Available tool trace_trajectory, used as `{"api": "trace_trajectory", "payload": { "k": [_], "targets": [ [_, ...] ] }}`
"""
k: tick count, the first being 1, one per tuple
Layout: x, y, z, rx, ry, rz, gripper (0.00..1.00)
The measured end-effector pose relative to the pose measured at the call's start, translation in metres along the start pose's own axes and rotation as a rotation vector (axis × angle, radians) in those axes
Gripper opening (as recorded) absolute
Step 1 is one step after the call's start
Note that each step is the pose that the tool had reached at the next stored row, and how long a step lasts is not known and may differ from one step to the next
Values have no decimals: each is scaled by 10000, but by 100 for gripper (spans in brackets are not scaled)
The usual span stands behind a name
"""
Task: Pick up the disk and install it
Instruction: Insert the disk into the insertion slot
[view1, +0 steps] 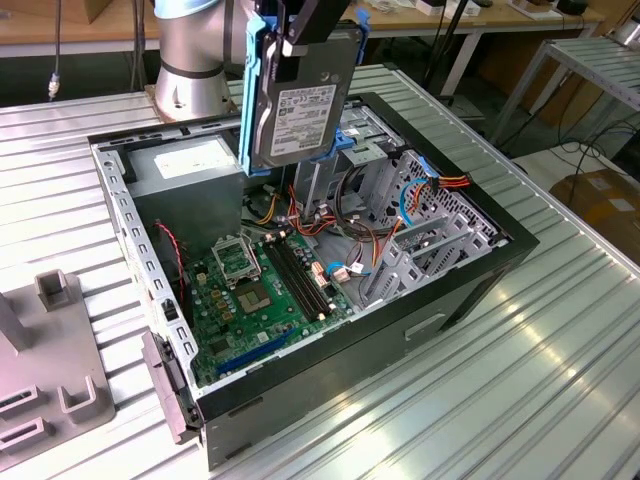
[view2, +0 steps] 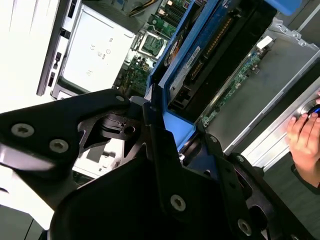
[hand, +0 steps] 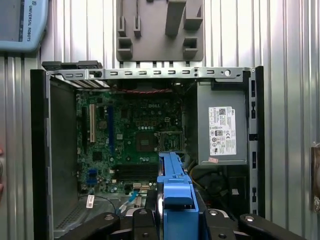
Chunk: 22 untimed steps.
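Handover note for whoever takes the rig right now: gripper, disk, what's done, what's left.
Gripper: shut on the disk, gripping its blue bracket at the top edge.
Disk: in the air, on edge, label towards the exterior camera, above the open computer case, over the area between the power supply and the metal drive cage.
Done: pick-up; the disk is off any surface.
Left: the install; the disk is not yet seated in the case.
Note: a person's hand shows in the second wrist view.

Ext. oblique; wrist cams over case (hand: 150, 73)
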<state>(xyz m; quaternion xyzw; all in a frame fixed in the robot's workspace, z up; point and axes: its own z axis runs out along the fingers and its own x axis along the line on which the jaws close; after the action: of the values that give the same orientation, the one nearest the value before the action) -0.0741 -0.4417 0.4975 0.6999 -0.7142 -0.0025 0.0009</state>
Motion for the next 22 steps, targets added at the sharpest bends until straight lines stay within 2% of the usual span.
{"api": "trace_trajectory", "payload": {
  "k": [5, 8, 10, 11, 22],
  "targets": [
    [142, -11, 2, 1, 0, 0, 37],
    [275, -27, 5, 0, 1, 0, 37],
    [321, -33, 6, 0, 1, 0, 37],
    [369, -39, 8, 1, 0, 0, 37],
    [671, -77, 17, 1, 4, 0, 37]
  ]
}}
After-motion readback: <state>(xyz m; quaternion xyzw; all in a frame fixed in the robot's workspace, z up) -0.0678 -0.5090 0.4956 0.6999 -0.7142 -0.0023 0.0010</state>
